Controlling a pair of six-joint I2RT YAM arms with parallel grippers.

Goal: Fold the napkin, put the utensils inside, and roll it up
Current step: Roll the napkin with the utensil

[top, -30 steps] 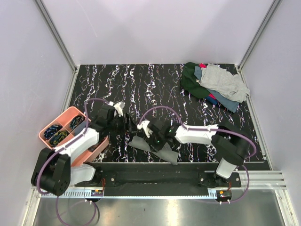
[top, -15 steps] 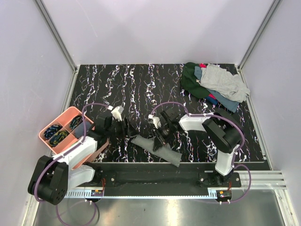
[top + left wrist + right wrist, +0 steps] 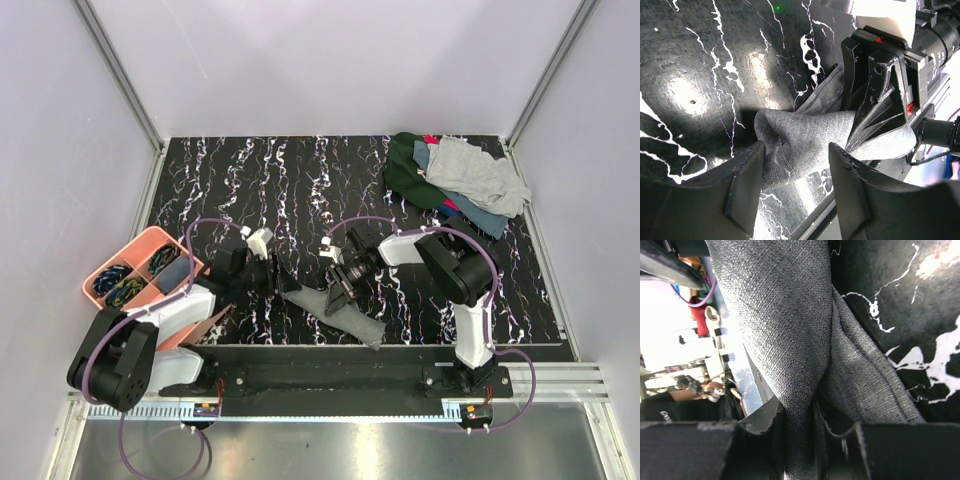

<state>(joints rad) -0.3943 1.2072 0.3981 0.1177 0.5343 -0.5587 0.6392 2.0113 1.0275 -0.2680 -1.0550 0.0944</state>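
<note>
Right end effector (image 3: 340,288) pinching napkin (image 3: 350,315), left end effector (image 3: 283,282) spread, tray (image 3: 116,254) holding unclear items (image 3: 125,288).

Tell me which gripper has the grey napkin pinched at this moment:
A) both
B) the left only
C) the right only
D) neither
C: the right wrist view shows the napkin squeezed between the closed fingers of the right gripper, while the left gripper is open, with its fingers wide apart at the cloth's end.
</note>
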